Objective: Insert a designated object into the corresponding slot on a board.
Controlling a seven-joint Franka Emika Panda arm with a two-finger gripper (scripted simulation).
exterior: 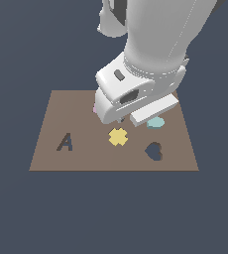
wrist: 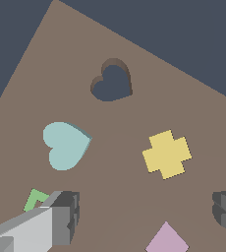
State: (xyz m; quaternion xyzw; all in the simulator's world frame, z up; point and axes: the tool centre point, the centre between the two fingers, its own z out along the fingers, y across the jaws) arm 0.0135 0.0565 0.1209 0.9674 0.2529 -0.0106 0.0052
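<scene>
Yellow cross piece (exterior: 118,137) lies flat, center of the exterior frame, slightly below mid-height; in the wrist picture (wrist: 167,154) it reads clearly, flat and whole. Pink square piece (wrist: 166,239), corner pointing up, cut off by the frame edge; in the exterior view only a pink sliver (exterior: 94,107) shows. Green piece (wrist: 35,199), mostly hidden, shape unclear. Dark A-shaped cutout (exterior: 65,142), left-center, well apart from the cross. Dark blue-grey ground (exterior: 17,213) all around.
</scene>
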